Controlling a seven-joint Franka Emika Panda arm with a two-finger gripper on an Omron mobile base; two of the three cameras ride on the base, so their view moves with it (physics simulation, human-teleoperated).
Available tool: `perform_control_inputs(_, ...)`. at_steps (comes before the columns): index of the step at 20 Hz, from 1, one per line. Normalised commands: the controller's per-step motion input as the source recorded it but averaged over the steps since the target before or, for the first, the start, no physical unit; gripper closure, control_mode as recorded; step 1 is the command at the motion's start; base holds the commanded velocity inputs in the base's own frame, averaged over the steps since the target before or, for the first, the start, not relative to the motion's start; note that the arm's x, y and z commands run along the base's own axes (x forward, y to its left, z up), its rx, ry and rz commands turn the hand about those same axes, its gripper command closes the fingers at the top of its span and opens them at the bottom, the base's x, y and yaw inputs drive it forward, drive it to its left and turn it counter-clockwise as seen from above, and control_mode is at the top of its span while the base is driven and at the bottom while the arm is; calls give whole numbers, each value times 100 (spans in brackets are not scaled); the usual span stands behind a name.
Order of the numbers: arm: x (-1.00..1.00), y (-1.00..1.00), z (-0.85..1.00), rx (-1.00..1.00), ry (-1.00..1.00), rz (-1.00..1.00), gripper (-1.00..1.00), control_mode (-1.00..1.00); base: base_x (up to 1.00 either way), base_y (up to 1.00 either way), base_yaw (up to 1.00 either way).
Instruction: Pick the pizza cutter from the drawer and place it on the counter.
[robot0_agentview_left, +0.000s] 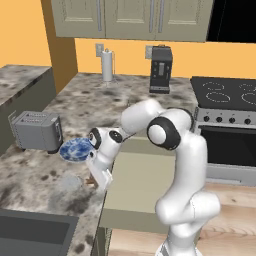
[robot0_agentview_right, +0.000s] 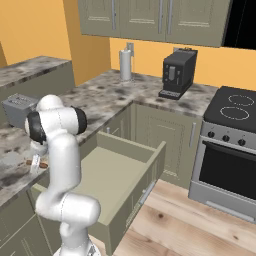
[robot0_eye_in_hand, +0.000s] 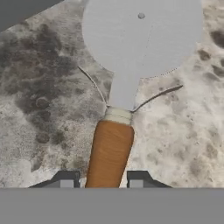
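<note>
Drawer stands pulled out in the left base view, its flat bottom bare; the tool hangs low over the bench near a blue plate. Right base view: the pizza cutter lies at the bench edge. Hand view: fingers flank its orange handle; grip unclear.

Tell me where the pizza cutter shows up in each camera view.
Left base view: the pizza cutter lies lower left on the counter.
Right base view: at the left edge, mid height.
Hand view: centre, wheel up, handle down.
Shared landmark: the toaster, in both base views.
</note>
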Motion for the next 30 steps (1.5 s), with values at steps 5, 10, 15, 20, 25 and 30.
perform_control_inputs(5, 57, 57, 6, -9, -23, 4, -100, -100, 0, 0, 0)
perform_control_inputs(10, -15, 1, 74, 0, -37, 0, -100, -100, 0, 0, 0)
perform_control_inputs(15, -51, -6, 100, 0, -41, 3, -100, -100, 0, 0, 0)
perform_control_inputs(20, -67, -45, 100, 12, -42, -8, -100, -100, 0, 0, 0)
perform_control_inputs(25, -27, -62, 100, 21, -39, -17, -100, -100, 0, 0, 0)
perform_control_inputs(30, -22, -61, 100, 26, -38, -18, -100, -100, 0, 0, 0)
